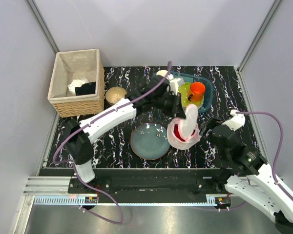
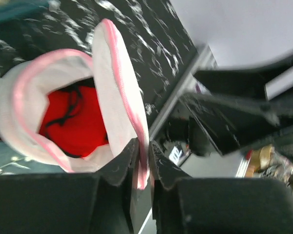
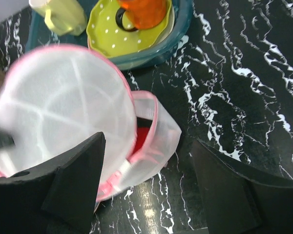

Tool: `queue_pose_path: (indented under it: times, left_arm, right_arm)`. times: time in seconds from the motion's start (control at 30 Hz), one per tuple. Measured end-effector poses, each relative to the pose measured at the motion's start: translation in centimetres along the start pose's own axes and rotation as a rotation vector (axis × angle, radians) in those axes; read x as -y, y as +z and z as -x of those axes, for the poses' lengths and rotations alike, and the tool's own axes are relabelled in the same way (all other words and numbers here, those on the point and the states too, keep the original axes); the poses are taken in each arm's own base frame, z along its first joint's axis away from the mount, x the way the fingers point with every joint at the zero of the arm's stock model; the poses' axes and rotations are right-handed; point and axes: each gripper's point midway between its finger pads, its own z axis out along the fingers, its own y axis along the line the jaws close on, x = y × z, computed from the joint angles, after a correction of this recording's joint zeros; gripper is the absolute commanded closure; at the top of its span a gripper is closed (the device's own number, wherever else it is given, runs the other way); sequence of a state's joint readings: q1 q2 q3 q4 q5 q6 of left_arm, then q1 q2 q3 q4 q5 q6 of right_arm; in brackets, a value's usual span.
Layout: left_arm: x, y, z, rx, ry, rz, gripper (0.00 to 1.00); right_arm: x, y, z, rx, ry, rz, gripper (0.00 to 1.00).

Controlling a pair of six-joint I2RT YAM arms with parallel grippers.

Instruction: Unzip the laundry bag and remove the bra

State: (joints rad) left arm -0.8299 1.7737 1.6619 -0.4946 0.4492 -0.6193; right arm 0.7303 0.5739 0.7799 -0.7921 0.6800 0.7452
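Note:
The laundry bag (image 1: 178, 140) of white mesh with pink zip trim stands open on the black marbled table, right of the blue-grey plate (image 1: 150, 141). Its round lid (image 1: 191, 116) is lifted upright. My left gripper (image 1: 184, 108) is shut on the lid's pink-trimmed edge (image 2: 118, 73), pinched between the jaws (image 2: 145, 151). The red bra (image 2: 71, 122) lies inside the open bag and shows in the top view (image 1: 182, 132) and as a sliver in the right wrist view (image 3: 142, 138). My right gripper (image 1: 205, 127) is open just right of the bag (image 3: 158, 129), its jaws wide (image 3: 147, 161) and holding nothing.
A wicker basket (image 1: 78, 106) with white and black cloth stands at the back left. A tan bowl (image 1: 115, 94) sits beside it. A teal tub (image 1: 209, 95) behind the bag holds a green plate (image 3: 107, 34), an orange cup (image 1: 197, 89) and a yellow-green cup (image 3: 63, 14).

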Motion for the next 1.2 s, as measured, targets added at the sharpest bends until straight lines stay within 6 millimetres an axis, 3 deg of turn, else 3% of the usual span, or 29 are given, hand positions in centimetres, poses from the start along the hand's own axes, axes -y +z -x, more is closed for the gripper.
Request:
queue_pose_path:
  times: [0.07,0.1,0.17,0.2,0.27,0.4,0.57,0.67,0.77,0.93,1.03,1.07,1.1,1.13,1.2]
  left_arm:
    - [2.4,0.5,-1.6,-0.044,0.075,-0.06,0.65]
    - [3.8,0.9,-2.8,-0.078,0.112,-0.098,0.47]
    - [5.5,1.5,-5.1,-0.142,0.184,-0.165,0.29]
    - [6.0,1.7,-6.1,-0.174,0.211,-0.184,0.13]
    - [6.0,1.7,-7.9,-0.232,0.256,-0.196,0.04]
    - [4.9,0.6,-7.8,-0.234,0.328,-0.172,0.01]
    - [4.1,-2.3,-4.7,-0.127,0.351,-0.126,0.1]
    - [2.0,-2.8,-2.3,-0.065,0.284,-0.065,0.1]
    - [-1.5,-1.0,-1.2,-0.056,0.204,0.027,0.11]
    - [-7.0,4.0,-4.5,-0.178,0.091,0.142,0.14]
    - [-8.7,5.6,-6.6,-0.244,0.057,0.184,0.32]
    - [-9.0,5.9,-7.0,-0.252,0.052,0.191,0.47]
    - [-9.2,6.1,-7.2,-0.258,0.048,0.196,0.85]
    - [-9.3,6.3,-7.4,-0.262,0.043,0.201,0.97]
    - [-9.5,6.7,-7.5,-0.266,0.039,0.212,1.0]
  right_arm:
    - [0.6,-0.3,0.8,0.037,0.014,-0.011,0.2]
    - [0.9,-0.6,1.3,0.06,0.025,-0.016,0.2]
    - [1.6,-1.4,2.8,0.115,0.051,-0.024,0.2]
    - [1.9,-2.0,3.7,0.147,0.07,-0.027,0.2]
    - [2.7,-3.1,5.4,0.206,0.11,-0.036,0.21]
    - [4.2,-4.2,6.3,0.26,0.146,-0.045,0.21]
    - [4.4,-4.0,5.9,0.243,0.134,-0.06,0.2]
    - [3.5,-2.9,4.7,0.186,0.082,-0.077,0.18]
    - [2.2,-1.1,2.8,0.094,0.007,-0.102,0.09]
    - [1.3,0.9,-0.2,-0.028,-0.044,-0.129,0.07]
    - [1.8,2.0,-1.9,-0.107,-0.007,-0.147,0.06]
    - [2.0,2.5,-2.6,-0.133,0.011,-0.154,0.06]
    - [2.1,2.8,-3.2,-0.158,0.025,-0.157,0.06]
    - [2.2,3.2,-4.0,-0.189,0.044,-0.16,0.06]
    - [2.3,3.9,-5.8,-0.252,0.071,-0.159,0.06]
